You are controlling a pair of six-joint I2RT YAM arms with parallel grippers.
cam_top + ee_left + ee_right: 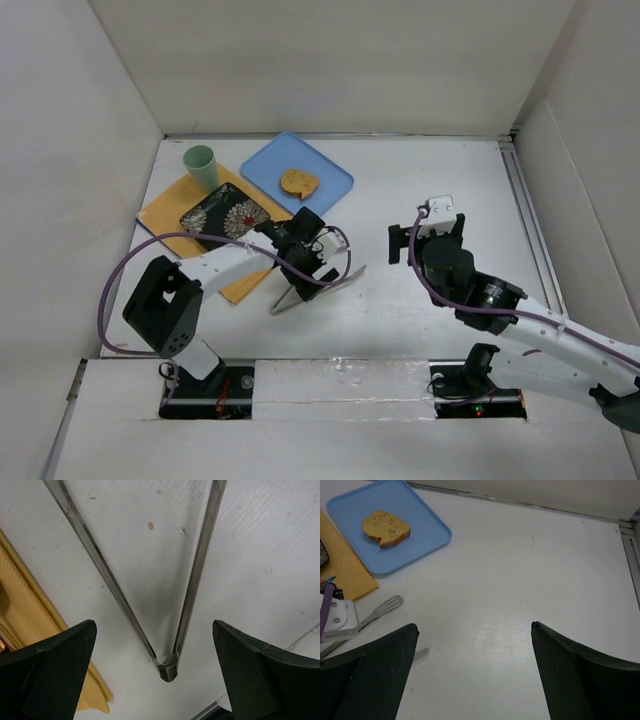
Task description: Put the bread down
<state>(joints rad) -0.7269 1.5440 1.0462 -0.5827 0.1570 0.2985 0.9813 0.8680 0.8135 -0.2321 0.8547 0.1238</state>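
The bread (299, 182) (386, 528), a small golden-brown slice, lies on a blue tray (325, 170) (422, 527) at the back. A dark square plate with a flower pattern (225, 217) rests on a yellow mat (170, 208) to the tray's left. My left gripper (308, 272) (153, 625) is open, pointing down over metal tongs (318, 288) (169, 667) that lie on the table. The tongs' hinge end sits between the fingers, untouched. Over bare table to the right, my right gripper (427, 232) (474, 626) is open and empty.
A green cup (201, 165) stands at the mat's far corner. The yellow mat (30, 625) (345, 570) edges into both wrist views. The tongs' flat tips (387, 605) point toward the right arm. White walls enclose the table on three sides.
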